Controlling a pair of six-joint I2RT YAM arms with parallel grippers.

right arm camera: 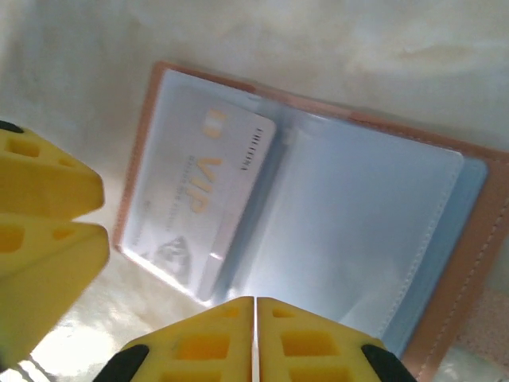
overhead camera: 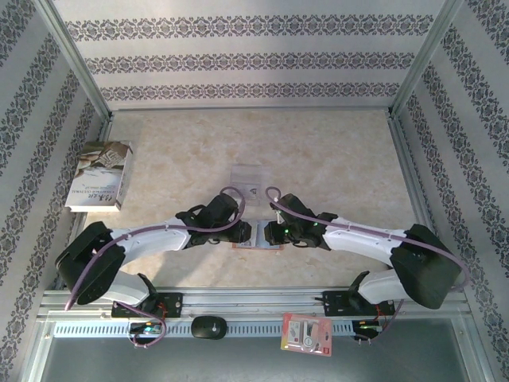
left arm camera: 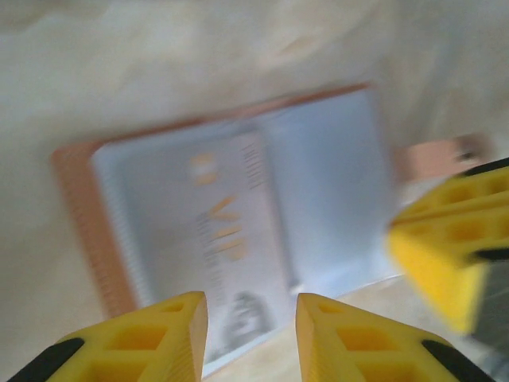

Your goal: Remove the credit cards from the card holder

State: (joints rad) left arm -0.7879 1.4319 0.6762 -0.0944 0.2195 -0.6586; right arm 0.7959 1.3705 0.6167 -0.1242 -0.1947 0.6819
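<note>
Left of the card holder, the left gripper hovered with its jaws parted and empty, apparently lined up over the near edge of the credit card, which sat tucked in the holder's clear pocket nearest that gripper, gold lettering up. The holder lay open flat on the table between the two arms. On the holder's right side, the right gripper was closed on nothing — probably there to pin the leather so the card could slide free.
</note>
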